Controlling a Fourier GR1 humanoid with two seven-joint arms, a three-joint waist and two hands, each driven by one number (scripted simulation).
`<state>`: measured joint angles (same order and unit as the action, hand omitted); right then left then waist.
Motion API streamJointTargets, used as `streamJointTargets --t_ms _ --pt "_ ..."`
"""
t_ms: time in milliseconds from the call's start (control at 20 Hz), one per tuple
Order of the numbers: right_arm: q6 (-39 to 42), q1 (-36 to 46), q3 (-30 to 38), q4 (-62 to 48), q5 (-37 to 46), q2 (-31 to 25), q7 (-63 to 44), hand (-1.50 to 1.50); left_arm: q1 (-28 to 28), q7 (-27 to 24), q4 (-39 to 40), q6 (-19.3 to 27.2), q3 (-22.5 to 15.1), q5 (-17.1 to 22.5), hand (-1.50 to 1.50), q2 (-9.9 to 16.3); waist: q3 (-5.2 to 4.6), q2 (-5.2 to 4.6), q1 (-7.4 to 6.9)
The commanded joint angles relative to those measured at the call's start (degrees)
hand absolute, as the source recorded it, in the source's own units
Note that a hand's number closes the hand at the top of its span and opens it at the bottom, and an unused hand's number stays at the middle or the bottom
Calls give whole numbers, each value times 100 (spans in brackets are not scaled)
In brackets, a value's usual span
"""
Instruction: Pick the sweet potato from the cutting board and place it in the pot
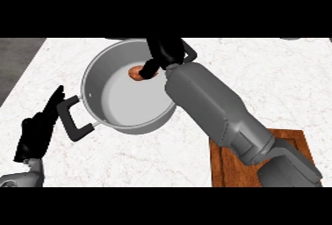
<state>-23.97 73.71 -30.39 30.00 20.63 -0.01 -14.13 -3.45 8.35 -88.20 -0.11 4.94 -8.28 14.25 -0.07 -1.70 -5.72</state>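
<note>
Fingers on my right hand (pixel 170 52) are curled round the sweet potato (pixel 137 73), pinching it over the inside of the pot (pixel 130 88), so the pot's floor lies directly below the grip. Seems like the carry's basically done and letting go is what's left. Way back along my forearm sits the cutting board (pixel 259 160). Off past the pot handle, my left hand (pixel 39 127) just rests open, fingers up.

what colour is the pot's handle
Black, on the grey metal pot's handle; seen best in the head view.
</note>
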Motion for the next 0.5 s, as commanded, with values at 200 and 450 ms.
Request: streamJointTargets --t_ms 200,450 --pt "-511 47 181 -83 -914 1 872 -150 -115 13 49 -46 -11 -6 0 -9 3 11 -86" --pt "-1210 -373 1051 609 -1890 1 1956 -150 -63 56 51 -156 133 93 0 138 17 30 23"
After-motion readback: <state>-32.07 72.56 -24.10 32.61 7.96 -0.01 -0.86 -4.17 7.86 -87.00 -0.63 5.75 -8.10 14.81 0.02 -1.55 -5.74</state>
